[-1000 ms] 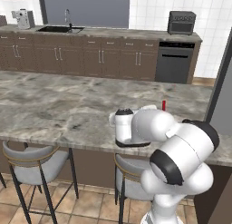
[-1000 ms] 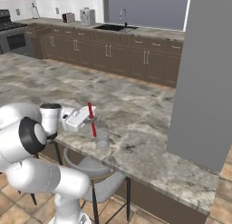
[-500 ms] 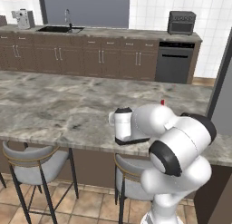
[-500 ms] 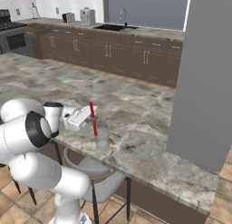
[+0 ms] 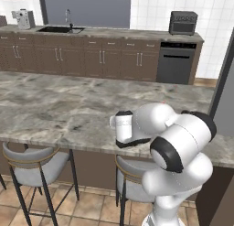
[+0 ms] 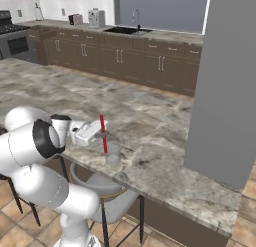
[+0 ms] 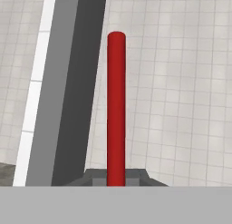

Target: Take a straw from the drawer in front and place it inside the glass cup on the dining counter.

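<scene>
At counter edge: arm folded low over the near rim, above the stools.
Counter: long veined marble slab; arm reaches over its near edge from 7 o'clock in the right base view.
Pillar: tall grey block standing on the counter at 3 o'clock of the cup.
Stool: grey cushion, tucked under the rim directly below the cup.
Gripper: jaws pinched tight on the straw, gripping about its middle.
Cup: clear tumbler on the counter near the rim, right under the gripper.
Straw: red, nearly upright, leaning slightly; lower end at the cup's left edge, not yet inside, top at 12 o'clock above the fingers. Hand view has the straw rising straight from between the tips.
</scene>
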